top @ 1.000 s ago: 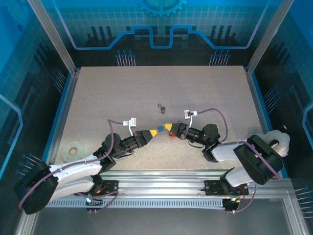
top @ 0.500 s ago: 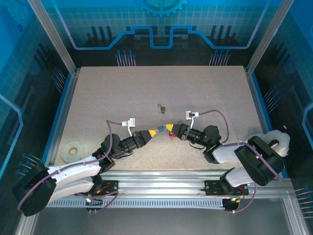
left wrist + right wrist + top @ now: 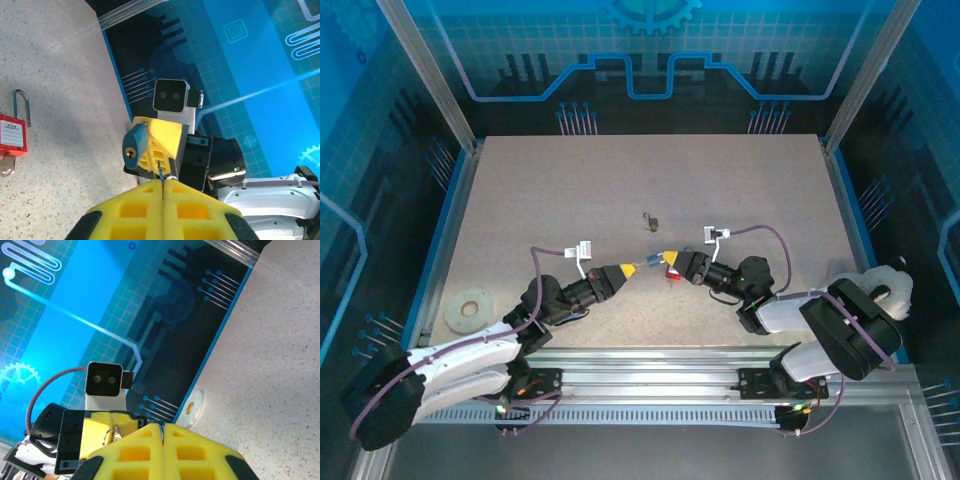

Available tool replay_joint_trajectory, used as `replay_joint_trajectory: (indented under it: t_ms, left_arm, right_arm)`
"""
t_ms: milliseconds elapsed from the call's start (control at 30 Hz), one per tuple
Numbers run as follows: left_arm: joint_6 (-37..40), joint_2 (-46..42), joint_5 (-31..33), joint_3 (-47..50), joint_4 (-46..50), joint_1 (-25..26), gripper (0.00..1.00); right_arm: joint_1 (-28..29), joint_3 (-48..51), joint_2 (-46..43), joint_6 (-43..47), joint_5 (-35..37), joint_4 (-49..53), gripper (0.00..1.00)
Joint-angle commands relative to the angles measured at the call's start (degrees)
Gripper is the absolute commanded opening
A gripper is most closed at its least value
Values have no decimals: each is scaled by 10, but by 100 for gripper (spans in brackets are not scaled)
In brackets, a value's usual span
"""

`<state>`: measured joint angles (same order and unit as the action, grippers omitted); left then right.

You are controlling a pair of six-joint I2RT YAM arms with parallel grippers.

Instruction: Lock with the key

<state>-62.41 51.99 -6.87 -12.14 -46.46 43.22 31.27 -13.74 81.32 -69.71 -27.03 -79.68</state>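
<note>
**Key held in the left claw, blue padlock in the right, red padlock loose on the bench**

A blue padlock shows its body at the tips of the right gripper (image 3: 162, 426) and seems pinched there, above the middle of the bench (image 3: 740, 190), a little toward its near edge. The left gripper (image 3: 162, 184) faces it across a small gap, with the key, a thin dark sliver, in its seam. The red padlock (image 3: 12, 138) lies flat just beside them. To do this well, I judge, one claw should pin the blue padlock's body while the other lines the blade up with the keyhole before pushing, since so small a key may swivel in the pads. Hard to make out: the blade, the keyhole, and whether the shackle is seated. A grey bit at the red padlock's foot is cut off.
</note>
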Motion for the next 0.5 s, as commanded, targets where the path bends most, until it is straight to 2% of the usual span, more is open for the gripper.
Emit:
replay_joint_trajectory:
  t_ms: [0, 200, 367, 467]
  left_arm:
    - [23, -16, 14, 4, 14, -3, 0]
    - [45, -43, 26, 3, 64, -3, 0]
    - [113, -93, 74, -37, 237, -10, 0]
    - [149, -109, 107, -56, 309, -23, 0]
  right_arm:
    - [-9, 7, -10, -5, 18, -19, 0]
    - [-21, 13, -11, -7, 21, -19, 0]
    - [-24, 9, -2, -6, 16, -16, 0]
    - [-25, 3, 13, -8, 9, -18, 0]
